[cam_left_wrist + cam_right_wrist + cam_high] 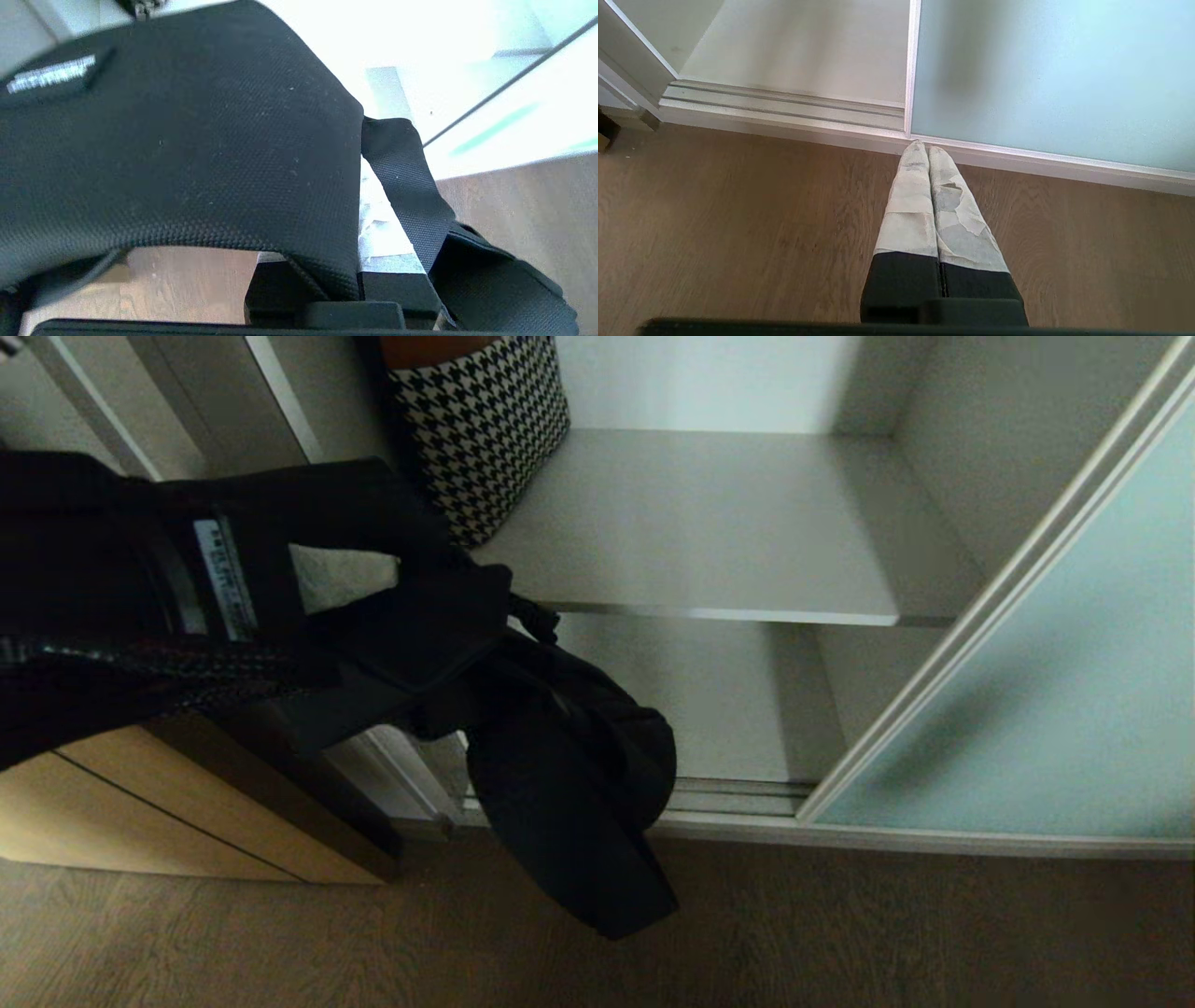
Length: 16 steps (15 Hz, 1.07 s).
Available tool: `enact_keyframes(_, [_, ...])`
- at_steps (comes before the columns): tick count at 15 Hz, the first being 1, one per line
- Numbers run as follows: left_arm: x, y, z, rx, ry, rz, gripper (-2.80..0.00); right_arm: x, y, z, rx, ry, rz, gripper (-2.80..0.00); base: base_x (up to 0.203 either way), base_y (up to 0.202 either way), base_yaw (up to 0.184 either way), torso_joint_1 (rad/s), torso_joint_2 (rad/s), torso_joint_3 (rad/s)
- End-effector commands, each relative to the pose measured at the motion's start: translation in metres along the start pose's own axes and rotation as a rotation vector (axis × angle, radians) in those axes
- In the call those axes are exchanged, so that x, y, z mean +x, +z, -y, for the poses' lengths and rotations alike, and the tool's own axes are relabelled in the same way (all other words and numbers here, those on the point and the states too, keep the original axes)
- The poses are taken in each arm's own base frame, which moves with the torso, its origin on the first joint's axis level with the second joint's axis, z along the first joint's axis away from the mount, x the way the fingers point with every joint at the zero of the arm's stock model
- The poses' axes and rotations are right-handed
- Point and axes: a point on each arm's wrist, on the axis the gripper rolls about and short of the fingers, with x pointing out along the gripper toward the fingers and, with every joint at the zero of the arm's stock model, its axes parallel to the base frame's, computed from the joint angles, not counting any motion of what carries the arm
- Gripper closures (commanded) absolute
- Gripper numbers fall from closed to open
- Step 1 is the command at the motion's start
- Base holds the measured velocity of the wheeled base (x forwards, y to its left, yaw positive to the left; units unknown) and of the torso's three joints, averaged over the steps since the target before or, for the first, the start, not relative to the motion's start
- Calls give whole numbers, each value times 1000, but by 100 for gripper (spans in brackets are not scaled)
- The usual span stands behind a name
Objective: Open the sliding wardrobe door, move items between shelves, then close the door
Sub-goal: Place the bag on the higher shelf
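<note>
A houndstooth-patterned container (481, 429) rests at the left end of the upper shelf (728, 532); the lower shelf (709, 700) is seen beneath it.

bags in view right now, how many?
2: black bag hanging from the left gripper before the open wardrobe; houndstooth bag on the upper shelf. The arm may hide more.

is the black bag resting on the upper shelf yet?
No, the black bag hangs from the left gripper in front of the wardrobe, off the upper shelf.
</note>
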Motion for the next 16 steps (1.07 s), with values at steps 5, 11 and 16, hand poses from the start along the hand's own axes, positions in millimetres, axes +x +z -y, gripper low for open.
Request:
enact_keyframes(5, [21,35,17,74,-82,81,0,0,0,0,0,1,2,0,0,0,0,0,0,0])
enact_keyframes(11, [31,60,38,97,-152,153,0,0,0,0,0,1,2,0,0,0,0,0,0,0])
enact_keyframes(16, [66,74,64,107,-193,188,0,0,0,0,0,1,2,0,0,0,0,0,0,0])
